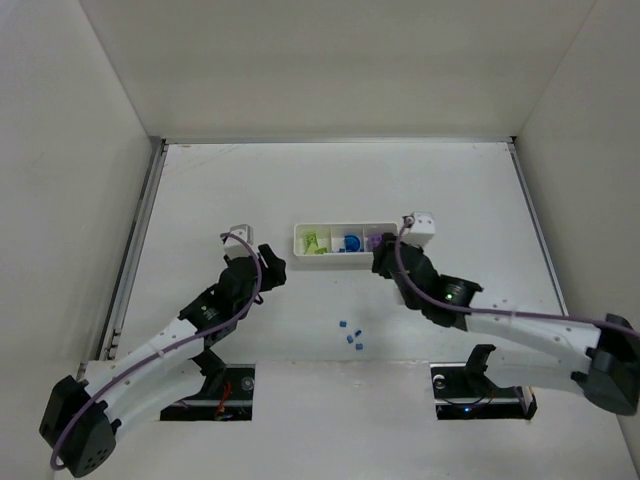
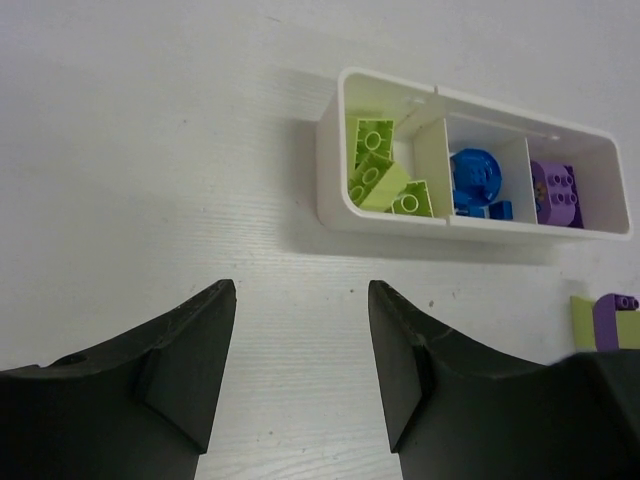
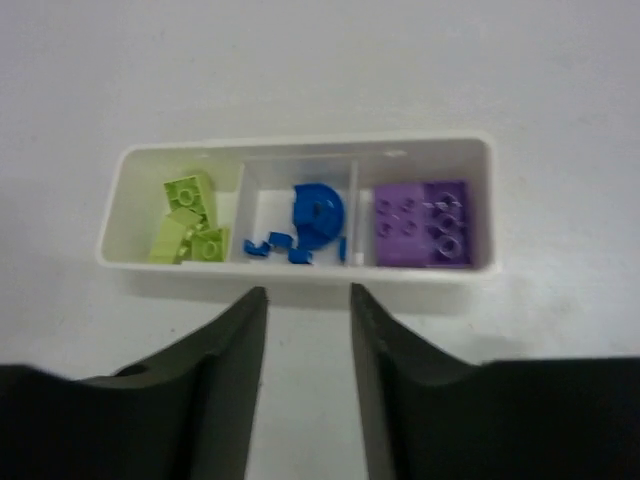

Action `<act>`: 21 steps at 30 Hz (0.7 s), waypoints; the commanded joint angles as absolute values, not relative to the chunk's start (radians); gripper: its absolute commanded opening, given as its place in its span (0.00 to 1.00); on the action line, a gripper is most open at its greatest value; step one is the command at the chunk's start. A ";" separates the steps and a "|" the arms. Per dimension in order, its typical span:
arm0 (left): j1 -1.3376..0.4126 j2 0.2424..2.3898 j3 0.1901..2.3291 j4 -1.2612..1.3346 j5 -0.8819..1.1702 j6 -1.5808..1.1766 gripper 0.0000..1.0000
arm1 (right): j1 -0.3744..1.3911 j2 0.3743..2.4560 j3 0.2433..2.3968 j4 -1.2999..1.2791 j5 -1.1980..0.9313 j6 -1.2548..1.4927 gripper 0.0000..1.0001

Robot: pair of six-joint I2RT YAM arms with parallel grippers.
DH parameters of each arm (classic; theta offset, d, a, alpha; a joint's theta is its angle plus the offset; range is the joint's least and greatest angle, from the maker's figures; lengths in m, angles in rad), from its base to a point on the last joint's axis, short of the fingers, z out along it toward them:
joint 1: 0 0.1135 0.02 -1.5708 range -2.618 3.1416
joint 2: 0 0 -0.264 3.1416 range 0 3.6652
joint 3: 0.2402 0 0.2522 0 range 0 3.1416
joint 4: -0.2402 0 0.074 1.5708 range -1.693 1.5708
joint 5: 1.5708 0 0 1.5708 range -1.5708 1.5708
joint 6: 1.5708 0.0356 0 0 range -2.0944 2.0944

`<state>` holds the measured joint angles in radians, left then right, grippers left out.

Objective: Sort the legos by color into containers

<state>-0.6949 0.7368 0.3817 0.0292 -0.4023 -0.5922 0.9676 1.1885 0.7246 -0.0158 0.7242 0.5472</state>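
Dark fingers (image 2: 190,370) of the left gripper (image 2: 300,300) were seen spread wide with nothing between them; the right gripper (image 3: 306,300) was parted less and was likewise empty. Sorted legos were held in the white tray (image 2: 335,190): lime bricks (image 2: 380,170) at 1 end, blue pieces (image 2: 473,178) in the middle, purple bricks (image 2: 555,190) at the other. 4 tiny blue bits (image 1: 351,334) were seen loose on the table (image 1: 250,190), well apart from the tray. These were judged light, stiff and slippery (easily flicked away), best pinched across flat sides. A lime-and-purple scrap (image 2: 605,322) was cut off at the frame edge; its nature could not be told.
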 commanded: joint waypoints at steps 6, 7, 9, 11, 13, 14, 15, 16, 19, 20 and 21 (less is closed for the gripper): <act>-0.748 0.896 0.469 0.179 -0.318 -0.580 0.53 | 0.930 0.992 0.600 -0.454 0.816 0.864 0.70; -0.758 0.906 0.475 0.184 -0.321 -0.578 0.53 | 0.930 1.018 0.604 -0.456 0.799 0.862 0.73; -0.774 0.914 0.479 0.198 -0.325 -0.571 0.53 | 0.933 1.081 0.614 -0.465 0.793 0.859 0.76; -0.778 0.911 0.482 0.196 -0.327 -0.571 0.53 | 0.929 1.126 0.614 -0.469 0.792 0.868 0.76; -0.785 0.896 0.477 0.192 -0.327 -0.575 0.53 | 0.914 1.152 0.611 -0.445 0.778 0.865 0.75; -0.789 0.888 0.473 0.192 -0.330 -0.580 0.53 | 0.910 1.158 0.609 -0.436 0.775 0.862 0.74; -0.791 0.885 0.466 0.192 -0.331 -0.584 0.53 | 0.901 1.166 0.604 -0.417 0.772 0.856 0.72; -0.795 0.884 0.465 0.192 -0.333 -0.587 0.53 | 0.889 1.170 0.601 -0.401 0.766 0.847 0.69; -0.806 0.882 0.465 0.183 -0.333 -0.592 0.53 | 0.852 1.193 0.595 -0.362 0.709 0.819 0.65; -0.809 0.881 0.465 0.183 -0.333 -0.592 0.53 | 0.840 1.206 0.594 -0.351 0.690 0.810 0.63; -0.812 0.879 0.463 0.183 -0.334 -0.594 0.53 | 0.838 1.210 0.591 -0.347 0.683 0.808 0.61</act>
<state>-0.8009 0.9005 0.4366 0.1463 -0.3286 -0.5858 0.8558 1.1942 0.6044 -0.4023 0.7296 0.8280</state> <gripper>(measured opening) 0.528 0.625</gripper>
